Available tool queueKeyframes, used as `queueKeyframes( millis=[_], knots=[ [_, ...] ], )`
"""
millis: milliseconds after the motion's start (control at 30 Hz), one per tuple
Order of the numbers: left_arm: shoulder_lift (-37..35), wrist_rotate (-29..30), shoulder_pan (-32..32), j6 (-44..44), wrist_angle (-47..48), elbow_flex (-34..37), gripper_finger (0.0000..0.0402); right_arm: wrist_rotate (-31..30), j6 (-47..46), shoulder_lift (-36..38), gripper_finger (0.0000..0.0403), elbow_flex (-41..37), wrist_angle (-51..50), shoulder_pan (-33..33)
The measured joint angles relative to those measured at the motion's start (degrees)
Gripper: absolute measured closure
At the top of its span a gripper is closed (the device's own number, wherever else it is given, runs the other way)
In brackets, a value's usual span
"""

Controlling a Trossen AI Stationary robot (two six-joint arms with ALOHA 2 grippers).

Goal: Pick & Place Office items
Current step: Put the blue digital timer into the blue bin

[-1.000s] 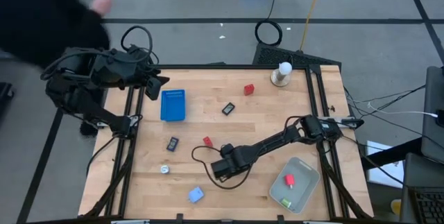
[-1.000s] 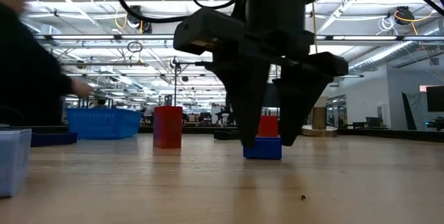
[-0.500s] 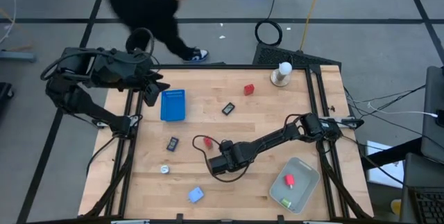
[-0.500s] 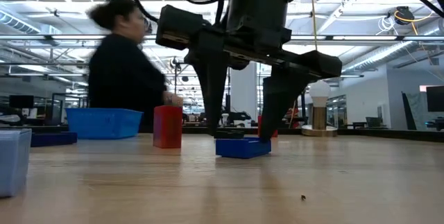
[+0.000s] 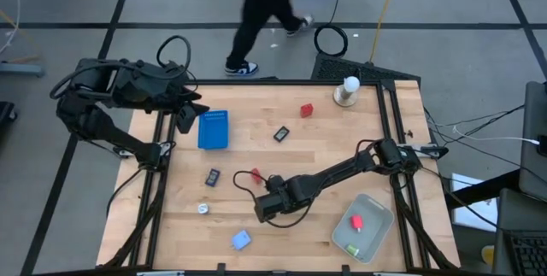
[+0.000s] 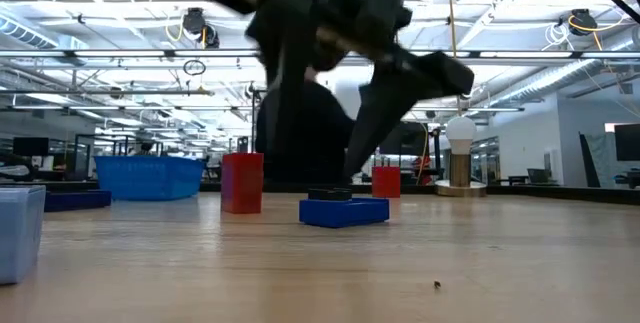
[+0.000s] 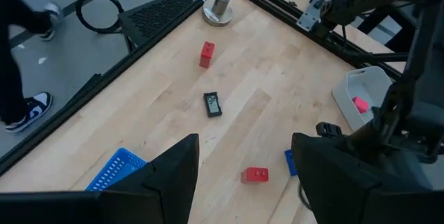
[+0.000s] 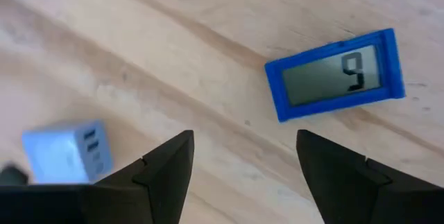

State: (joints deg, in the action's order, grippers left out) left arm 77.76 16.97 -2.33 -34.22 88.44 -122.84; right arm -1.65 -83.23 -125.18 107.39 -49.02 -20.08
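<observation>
Blue-framed counter (image 8: 335, 75) with a grey display lies flat on the wooden table (image 5: 325, 139), just ahead of the right gripper (image 5: 263, 210); right gripper hangs low over the table's near-middle, fingers spread apart with nothing between them; in the low view the same blue piece (image 6: 343, 209) sits on the wood under the dark fingers, not touching them; pale blue cube (image 8: 66, 153) rests close by; red block (image 5: 255, 174) just beyond the gripper; second red block (image 5: 306, 110) farther back, near the white knob-topped stand (image 5: 346, 91); black clips at (image 5: 281, 134) and (image 5: 213, 176); small silvery piece (image 5: 203, 208) toward the left edge; blue basket (image 5: 213, 129) at rear left; translucent tray (image 5: 370, 225) at front right holds a pink piece (image 5: 355, 222) and a green one (image 5: 353, 249); left gripper (image 5: 190, 105) waits over the table's rear left corner, fingers parted, holding nothing; person (image 5: 265, 7) on the floor beyond the table.
</observation>
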Motion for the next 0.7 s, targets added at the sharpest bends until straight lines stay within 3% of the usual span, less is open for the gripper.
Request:
queueKeyframes(
  millis=[300,700],
  knots=[
    [-0.3,-0.6,0.0,-0.9,0.0,0.0,0.0172,-1.0,21.3,4.2,0.016,0.0,-0.2,0.4],
    [-0.2,-2.0,0.0,-7.7,0.0,0.0,0.0172,13.9,61.3,5.1,0.0161,0.0,-4.9,2.9]
  ],
)
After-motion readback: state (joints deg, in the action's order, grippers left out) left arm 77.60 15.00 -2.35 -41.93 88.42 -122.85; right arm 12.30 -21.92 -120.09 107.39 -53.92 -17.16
